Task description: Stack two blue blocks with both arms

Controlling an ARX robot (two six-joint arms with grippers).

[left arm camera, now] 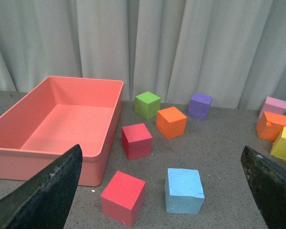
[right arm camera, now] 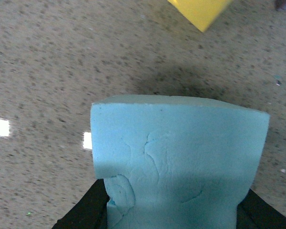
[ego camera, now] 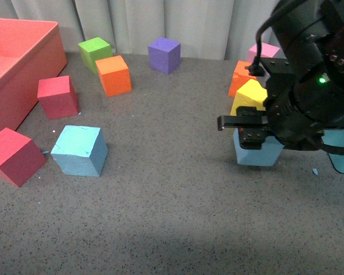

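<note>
**Item 1: far blue block**. Of the 2 blue cubes, this one lies furthest from the pink bin, well across the table. The right gripper is down over it. A black finger presses each of 2 opposite faces, and the foam looks pinched in the right wrist view. I cannot tell whether it is clear of the table.

**Item 2: near blue block**. It sits flat near the bin's front corner with its top bare. A red cube lies beside it on the bin side, not touching.

**Item 3: left gripper**. Its fingers are spread wide and hold nothing. The near blue block lies ahead of it, between the 2 fingers and slightly to the side away from the bin.

**Item 4: governing relation.** The gripped cube likely has to travel toward the bin to reach the other. Being cubes, neither has a long axis. The left arm is the nearer one to the free block.
</note>
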